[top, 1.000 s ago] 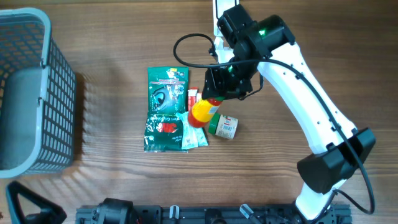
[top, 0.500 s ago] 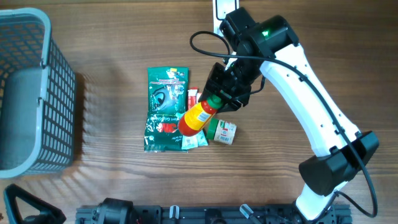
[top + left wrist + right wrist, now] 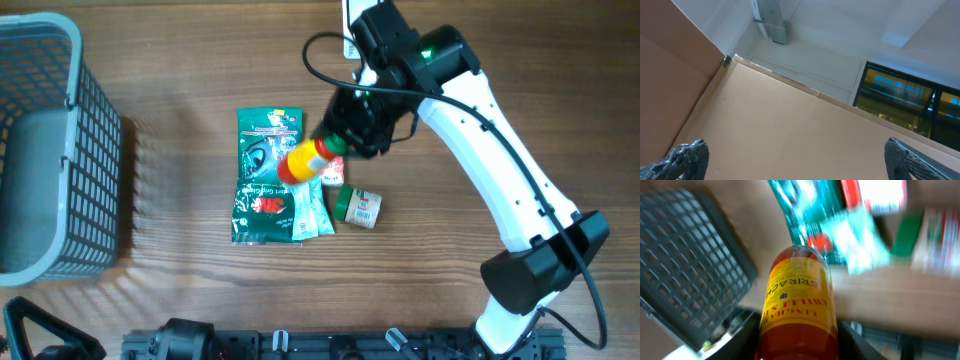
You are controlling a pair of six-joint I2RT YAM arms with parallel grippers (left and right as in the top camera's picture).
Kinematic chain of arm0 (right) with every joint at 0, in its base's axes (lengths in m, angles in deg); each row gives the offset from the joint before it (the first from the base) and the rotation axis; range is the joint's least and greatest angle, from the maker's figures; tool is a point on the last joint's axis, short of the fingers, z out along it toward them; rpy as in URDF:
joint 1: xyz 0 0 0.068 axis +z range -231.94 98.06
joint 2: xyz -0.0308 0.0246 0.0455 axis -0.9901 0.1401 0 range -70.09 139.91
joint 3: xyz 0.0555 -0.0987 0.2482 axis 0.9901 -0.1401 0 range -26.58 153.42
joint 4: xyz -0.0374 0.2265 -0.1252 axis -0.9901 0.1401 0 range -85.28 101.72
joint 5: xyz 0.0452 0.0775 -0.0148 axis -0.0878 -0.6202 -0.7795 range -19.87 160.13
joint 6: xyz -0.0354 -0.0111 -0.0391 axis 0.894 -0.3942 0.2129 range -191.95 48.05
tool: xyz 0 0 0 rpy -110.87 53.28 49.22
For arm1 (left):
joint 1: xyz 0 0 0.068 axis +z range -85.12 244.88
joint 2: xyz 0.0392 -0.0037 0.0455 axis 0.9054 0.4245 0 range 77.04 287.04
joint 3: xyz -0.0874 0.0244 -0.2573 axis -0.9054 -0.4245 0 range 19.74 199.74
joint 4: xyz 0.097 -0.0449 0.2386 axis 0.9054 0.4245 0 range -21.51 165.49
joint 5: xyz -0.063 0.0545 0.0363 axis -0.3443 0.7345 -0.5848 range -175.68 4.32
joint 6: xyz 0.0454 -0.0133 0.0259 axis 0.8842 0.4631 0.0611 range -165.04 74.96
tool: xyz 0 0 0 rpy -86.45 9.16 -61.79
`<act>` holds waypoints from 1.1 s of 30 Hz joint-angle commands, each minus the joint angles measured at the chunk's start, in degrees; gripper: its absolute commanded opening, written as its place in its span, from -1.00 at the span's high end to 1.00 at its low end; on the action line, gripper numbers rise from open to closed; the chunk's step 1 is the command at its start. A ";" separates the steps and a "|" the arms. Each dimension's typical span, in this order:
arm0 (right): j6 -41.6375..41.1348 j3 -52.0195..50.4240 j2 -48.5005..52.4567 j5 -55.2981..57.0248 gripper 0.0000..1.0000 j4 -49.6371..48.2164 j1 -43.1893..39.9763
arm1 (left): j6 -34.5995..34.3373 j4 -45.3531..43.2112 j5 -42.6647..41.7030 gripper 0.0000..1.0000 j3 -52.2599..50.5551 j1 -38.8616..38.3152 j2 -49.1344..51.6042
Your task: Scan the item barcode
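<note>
The item is a sriracha bottle (image 3: 303, 163) with a yellow label, red sauce and a green cap. My right gripper (image 3: 343, 141) is shut on its cap end and holds it above the table, lying roughly level with its base pointing left. In the right wrist view the bottle (image 3: 797, 300) fills the centre between the two dark fingers (image 3: 746, 336), with the label's red lettering facing the camera. A white barcode patch shows on the side seen from overhead. My left gripper (image 3: 797, 161) is open and empty, aimed up at a brown panel and the ceiling.
Two green packets (image 3: 268, 138) (image 3: 262, 212) lie mid-table, with a small green-lidded jar (image 3: 358, 206) and a red-and-white pack (image 3: 310, 152) beside them. A grey plastic basket (image 3: 50, 150) stands at the left edge. A white object (image 3: 349, 14) sits at the top edge behind the arm.
The right gripper has turned and lifted the bottle, swinging its base from pointing down-left over the packets to pointing left. The left gripper has stayed open.
</note>
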 commanded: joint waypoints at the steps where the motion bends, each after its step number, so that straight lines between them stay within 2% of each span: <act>1: 13.05 1.49 -1.99 9.31 0.91 -5.86 0.00 | -0.94 0.28 0.74 -1.00 -0.35 0.31 -0.52; 4: 22.58 1.49 -1.99 9.73 0.91 -11.26 -0.07 | -0.94 0.37 0.76 -1.00 -0.35 0.33 -0.52; 8: 36.41 1.49 -2.21 -4.26 0.91 -14.08 -0.09 | -0.94 1.05 0.74 -1.00 -0.35 0.31 -0.52; 10: 39.23 1.49 -2.86 -8.13 0.91 -12.15 -0.48 | -0.94 1.42 0.74 -1.00 -0.37 0.33 -0.52; 15: 45.55 1.49 -7.56 -5.86 0.92 -0.50 -1.05 | -0.94 1.40 0.74 -1.00 -0.37 0.33 -0.52; 21: 46.38 1.49 -19.45 -1.95 0.91 11.13 -1.03 | -0.94 1.42 0.74 -1.00 -0.37 0.33 -0.52; 25: 43.56 0.33 -30.95 5.86 0.91 10.34 -0.98 | -0.94 1.42 0.74 -1.00 -0.37 0.33 -0.52; 28: 38.82 -3.21 -39.15 16.00 0.91 7.21 -0.98 | -0.94 1.44 0.74 -1.00 -0.37 0.31 -0.52; 30: 36.20 -8.61 -45.35 21.53 0.91 1.51 -0.98 | -0.96 1.49 0.74 -1.00 -0.37 0.31 -0.52; 31: 35.45 -11.96 -48.09 23.21 0.91 -1.79 -0.98 | -0.96 1.60 0.74 -1.00 -0.37 0.33 -0.52; 32: 33.07 -21.00 -53.46 26.03 0.91 -10.14 -0.98 | -0.96 1.66 0.74 -1.00 -0.37 0.33 -0.52; 33: 31.45 -25.70 -55.47 27.17 0.91 -14.25 -0.98 | -0.96 1.66 0.74 -1.00 -0.37 0.31 -0.52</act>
